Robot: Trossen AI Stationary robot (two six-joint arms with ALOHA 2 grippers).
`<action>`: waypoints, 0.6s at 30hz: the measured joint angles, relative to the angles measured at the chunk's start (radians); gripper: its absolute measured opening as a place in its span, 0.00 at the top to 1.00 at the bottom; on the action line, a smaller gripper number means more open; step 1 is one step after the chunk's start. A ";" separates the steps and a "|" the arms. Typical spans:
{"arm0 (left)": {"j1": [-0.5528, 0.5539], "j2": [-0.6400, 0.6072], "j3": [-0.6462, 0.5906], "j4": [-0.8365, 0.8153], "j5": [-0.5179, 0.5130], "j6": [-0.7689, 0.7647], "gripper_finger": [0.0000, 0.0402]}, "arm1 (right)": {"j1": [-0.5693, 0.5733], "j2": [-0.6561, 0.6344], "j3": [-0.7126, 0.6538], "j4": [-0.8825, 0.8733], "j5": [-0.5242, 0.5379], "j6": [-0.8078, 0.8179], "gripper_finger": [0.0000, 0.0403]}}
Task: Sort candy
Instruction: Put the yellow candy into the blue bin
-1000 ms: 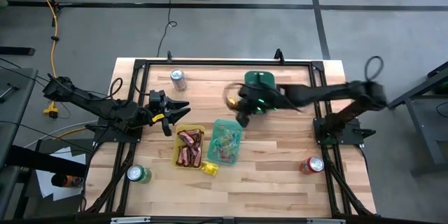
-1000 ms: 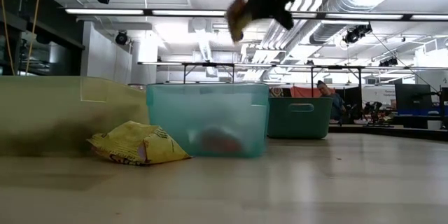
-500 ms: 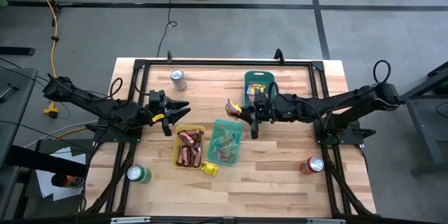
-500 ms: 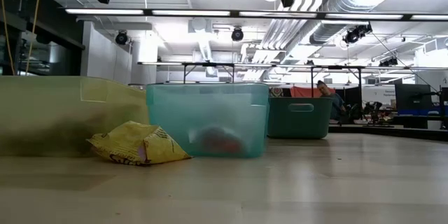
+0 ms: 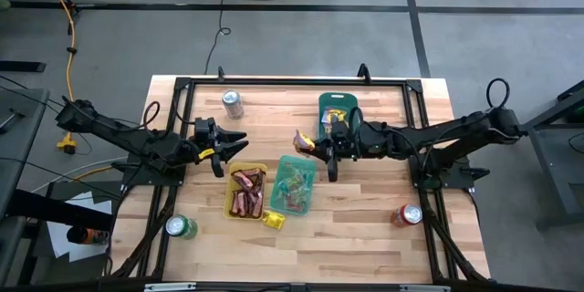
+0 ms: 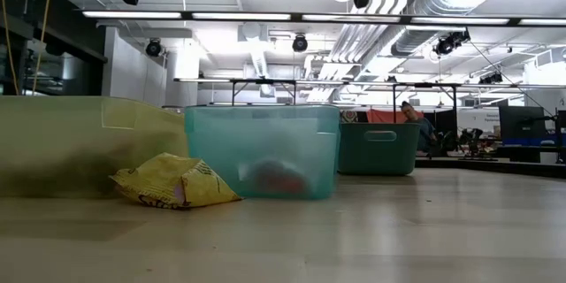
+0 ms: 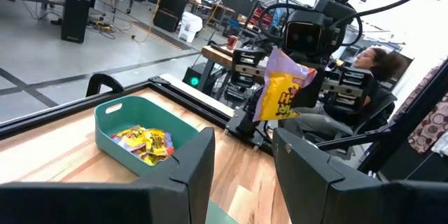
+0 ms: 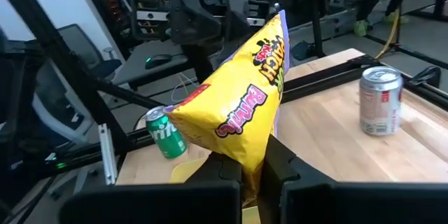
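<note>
My right gripper point(image 5: 317, 142) is over the middle of the table, pointing level toward its left edge, shut on a bright yellow candy packet point(image 8: 238, 112) that also shows as a packet point(image 7: 282, 96) in the left wrist view. My left gripper point(image 5: 230, 142) stands open and holds nothing, above the table's left part. A second yellow packet point(image 5: 274, 221) lies flat on the wood by the yellow tray point(image 5: 230, 203) of red-brown bars. Small pieces lie in the light teal tray point(image 5: 285, 164). Several yellow packets lie in the dark green tray point(image 5: 339, 100). My right gripper pinches the yellow packet's narrow end point(image 8: 250, 155) between its two fingers, coming level from the table's right side. The rest of the packet sticks out past the fingertips point(image 8: 280, 164) and fans wider, lifted clear of the table and the trays.
A silver can point(image 5: 232, 103) stands far left, a green can point(image 5: 180, 228) near left and a red can point(image 5: 407, 215) near right. A black frame point(image 5: 274, 82) runs round the tabletop. Bare wood lies between the trays and the right rail.
My right gripper has risen and tipped up from slanting down to about level, carrying the yellow packet up with it; in the low view it has risen to the top edge of the picture. Over the last half second it has kept still.
</note>
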 joint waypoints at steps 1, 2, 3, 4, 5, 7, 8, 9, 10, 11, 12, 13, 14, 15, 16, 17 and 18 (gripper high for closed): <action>0.000 0.000 0.000 0.000 0.000 0.000 0.67 | 0.000 0.000 0.000 0.000 -0.008 0.000 1.00; 0.000 0.000 0.000 0.000 0.000 0.000 0.67 | 0.000 0.000 0.000 0.000 -0.014 0.000 1.00; 0.000 0.000 0.000 0.000 0.000 0.000 0.67 | 0.000 0.000 0.001 0.000 -0.016 0.000 1.00; 0.000 0.000 0.000 0.000 0.000 0.000 0.67 | 0.000 0.000 0.001 0.000 -0.021 0.000 1.00; 0.000 0.000 0.000 0.000 0.000 0.000 0.67 | 0.000 0.000 0.001 0.000 -0.021 0.000 1.00; 0.000 0.000 0.000 0.000 0.000 0.000 0.67 | 0.000 0.000 0.001 0.000 -0.021 0.000 1.00; 0.000 0.000 0.000 0.000 0.000 0.000 0.67 | 0.000 0.000 0.001 0.000 -0.021 0.000 1.00; 0.000 0.000 0.000 0.000 0.000 0.000 0.67 | 0.000 0.000 0.001 0.001 -0.021 0.000 1.00; 0.000 0.000 0.000 0.000 0.000 0.000 0.67 | 0.000 0.000 0.001 0.003 -0.021 0.004 1.00; 0.000 0.000 0.000 0.000 0.000 0.000 0.67 | 0.000 0.000 0.001 0.009 -0.021 0.014 1.00; 0.000 0.000 0.000 0.000 0.000 0.000 0.67 | 0.000 0.000 0.002 0.016 -0.020 0.027 1.00; 0.000 0.000 0.000 0.000 0.000 0.000 0.67 | 0.000 0.000 0.002 0.025 -0.020 0.039 1.00; 0.000 0.000 0.000 0.000 0.000 0.000 0.67 | 0.000 0.000 0.002 0.032 -0.020 0.049 1.00; 0.000 0.000 0.000 0.000 0.000 0.000 0.67 | 0.000 0.000 0.002 0.037 -0.020 0.054 1.00; 0.000 0.000 0.000 0.000 0.000 0.000 0.67 | -0.002 0.000 0.002 0.041 -0.015 0.053 1.00; 0.000 0.000 0.000 0.000 0.000 0.000 0.67 | -0.006 0.000 0.002 0.044 -0.002 0.047 1.00; 0.000 0.000 0.000 0.000 0.000 0.000 0.67 | -0.009 0.000 0.002 0.046 0.012 0.044 1.00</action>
